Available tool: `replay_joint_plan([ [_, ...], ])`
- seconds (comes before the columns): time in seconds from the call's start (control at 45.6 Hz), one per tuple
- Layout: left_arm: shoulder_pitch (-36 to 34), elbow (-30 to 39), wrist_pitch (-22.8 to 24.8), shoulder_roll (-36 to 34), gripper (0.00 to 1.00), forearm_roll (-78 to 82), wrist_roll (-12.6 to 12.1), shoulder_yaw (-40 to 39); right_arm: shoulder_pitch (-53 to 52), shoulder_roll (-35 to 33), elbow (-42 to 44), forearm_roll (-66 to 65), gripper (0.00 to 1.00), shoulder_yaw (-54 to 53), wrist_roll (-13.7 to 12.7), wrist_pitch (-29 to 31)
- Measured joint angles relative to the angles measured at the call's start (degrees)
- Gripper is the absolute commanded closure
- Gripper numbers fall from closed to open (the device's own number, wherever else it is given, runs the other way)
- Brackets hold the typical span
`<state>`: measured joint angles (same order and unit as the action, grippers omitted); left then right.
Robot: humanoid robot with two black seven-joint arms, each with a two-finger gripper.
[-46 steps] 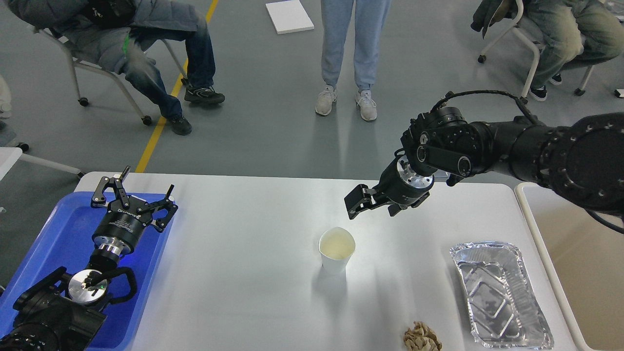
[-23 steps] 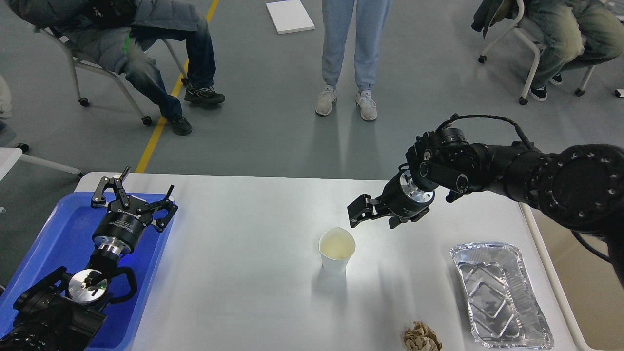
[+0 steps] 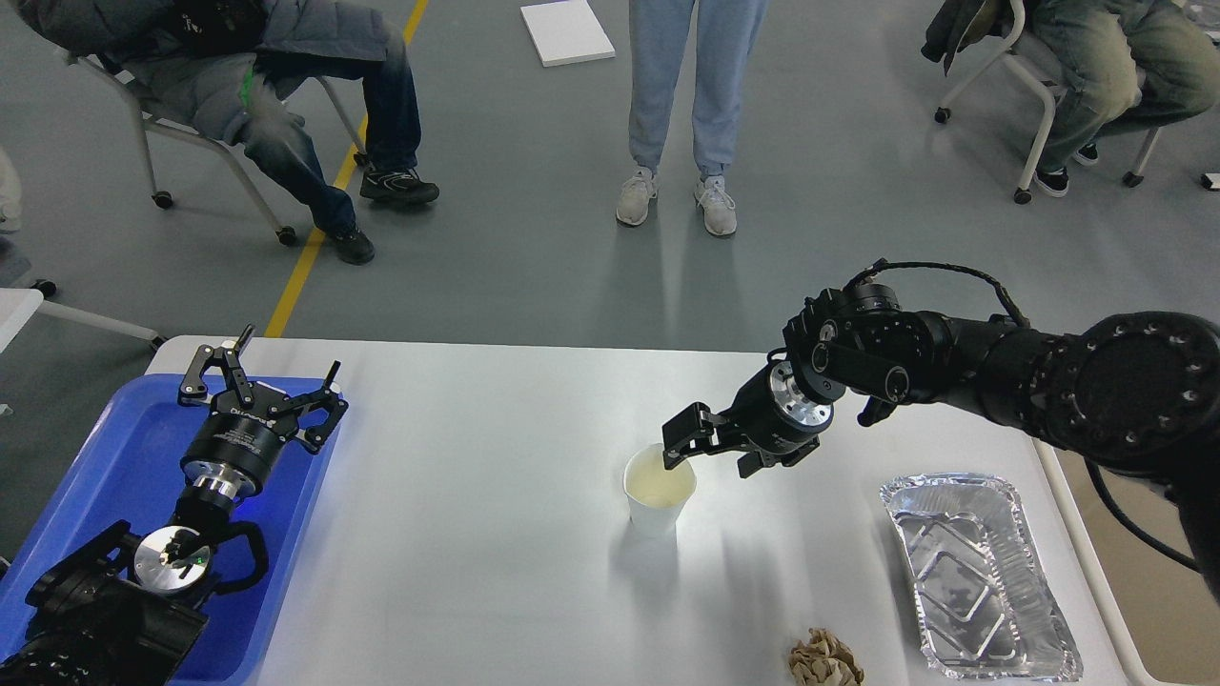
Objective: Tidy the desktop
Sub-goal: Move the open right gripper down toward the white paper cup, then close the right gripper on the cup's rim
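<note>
The right gripper (image 3: 688,448) hangs at the paper cup (image 3: 659,489) rim, centre frame; if it pinches, I cannot tell. The left gripper (image 3: 262,381) waits spread over the blue tray (image 3: 114,457), lower left.

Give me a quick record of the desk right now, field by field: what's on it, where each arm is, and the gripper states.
surface: white desktop
cup: white paper cup, upright, centre of desk
foil tray, near right, looks empty
paper wad: crumpled brown paper at near edge
blue tray: at left end
left gripper: open, over the blue tray
right gripper: at the cup's rim; open or shut not clear
</note>
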<state>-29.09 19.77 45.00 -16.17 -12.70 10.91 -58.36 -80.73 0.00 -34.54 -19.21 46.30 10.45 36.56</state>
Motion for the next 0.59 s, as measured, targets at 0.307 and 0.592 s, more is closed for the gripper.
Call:
replay_joint_plan([
  [0.307, 0.0, 0.0, 0.0, 0.0, 0.0, -0.04, 0.04, 0.0, 3.49, 0.0, 0.63, -2.9, 0.0, -1.58, 0.07, -1.7],
  [0.592, 0.0, 0.0, 0.0, 0.0, 0.0, -0.04, 0.07, 0.0, 5.33, 0.0, 1.48, -5.9, 0.02, -2.93, 0.18, -3.36],
])
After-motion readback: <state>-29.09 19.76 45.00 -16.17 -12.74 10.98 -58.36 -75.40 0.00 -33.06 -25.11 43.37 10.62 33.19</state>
